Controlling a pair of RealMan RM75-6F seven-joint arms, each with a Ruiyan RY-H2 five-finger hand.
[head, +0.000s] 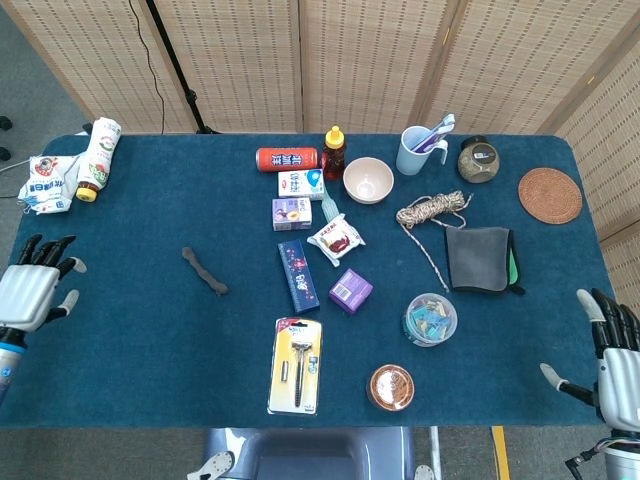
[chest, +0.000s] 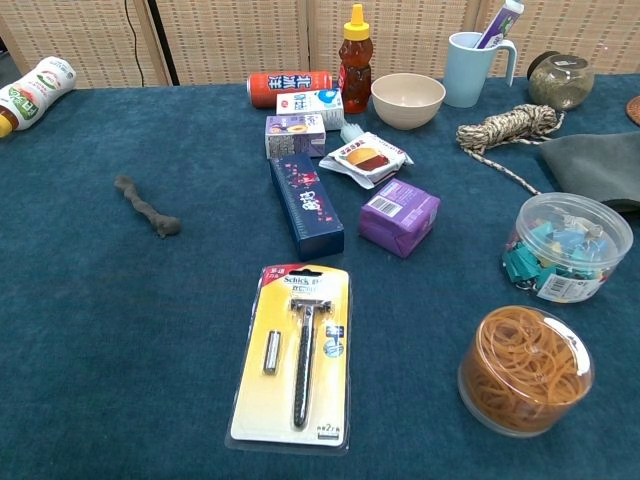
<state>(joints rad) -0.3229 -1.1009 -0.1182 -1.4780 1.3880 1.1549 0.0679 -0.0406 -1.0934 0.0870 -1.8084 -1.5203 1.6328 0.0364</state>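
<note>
At table edges, head view only — left hand (head: 32, 290), right hand (head: 617, 362), both empty.

You have a table (head: 140, 350) covered in dark blue cloth. On it lie a razor pack (head: 297, 366), a dark blue box (head: 297, 275), a purple box (head: 350, 291), a rope coil (head: 432, 211), a grey cloth (head: 478, 258) and a woven coaster (head: 549, 195). A bowl (head: 368, 180), a mug (head: 415, 152) and two clear tubs (head: 431, 319) stand there too.

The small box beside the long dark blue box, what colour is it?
Purple; the small box has a white label on top. The chest view shows it best.
</note>
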